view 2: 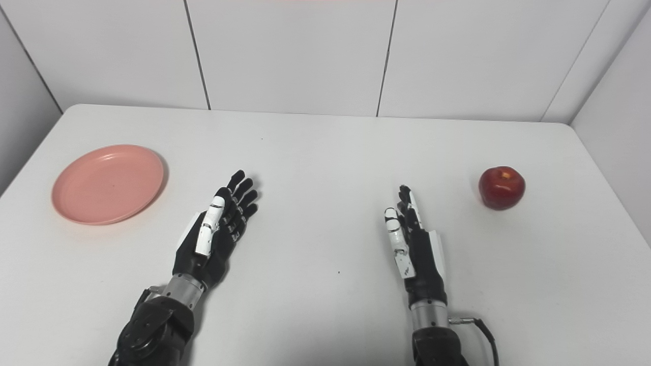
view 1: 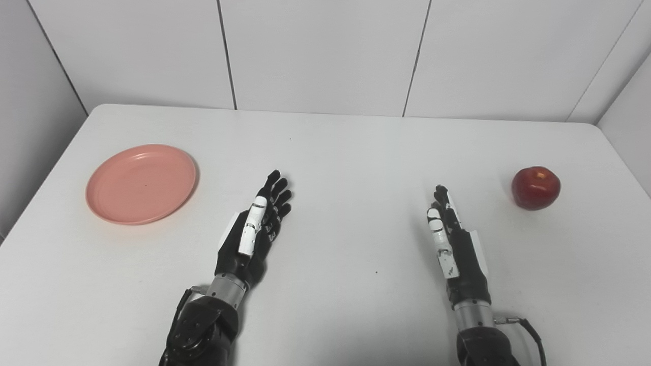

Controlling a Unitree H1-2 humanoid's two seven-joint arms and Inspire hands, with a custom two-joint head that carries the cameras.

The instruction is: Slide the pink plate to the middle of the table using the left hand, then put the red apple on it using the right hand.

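A white surface [view 1: 325,152] seen from above, with white wall panels behind it. A pink plate [view 1: 141,184] lies empty at the far left. A red apple [view 1: 535,187] sits at the far right. Between them, well apart from both, two black robot hands stretch forward. The left hand [view 1: 254,231] and the right hand [view 1: 452,239] each hold nothing, their fingers [view 1: 277,190] extended and loosely apart.

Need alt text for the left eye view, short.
Two black robot hands, left hand and right hand, rest open and empty over a white table. A pink plate lies at the table's left, empty, and a red apple sits far right, both untouched.
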